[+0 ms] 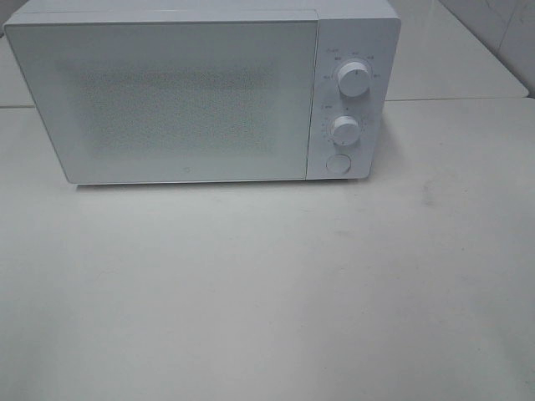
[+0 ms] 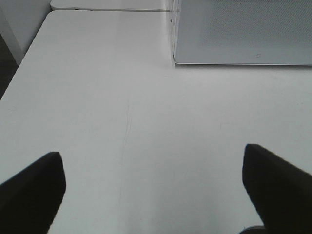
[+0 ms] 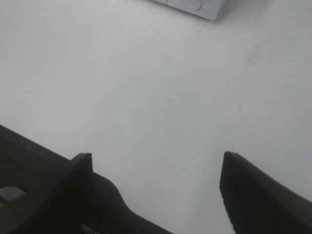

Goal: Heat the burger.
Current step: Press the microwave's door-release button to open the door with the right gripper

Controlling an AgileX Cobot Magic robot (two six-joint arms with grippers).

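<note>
White boxy microwave (image 1: 167, 100) sits far on the white table (image 1: 267, 292), door shut, with the burger unseen. Left pincer (image 2: 151, 151) and right pincer (image 3: 156, 155) hang open and empty. Next probably comes opening that door.

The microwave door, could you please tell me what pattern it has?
The microwave door is white with a fine dotted mesh, clearest in the exterior high view.

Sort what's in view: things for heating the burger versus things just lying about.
For the job: microwave, door shut; upper knob; lower knob; left gripper, open; right gripper, open. No burger in view.
Just there: white table.
</note>
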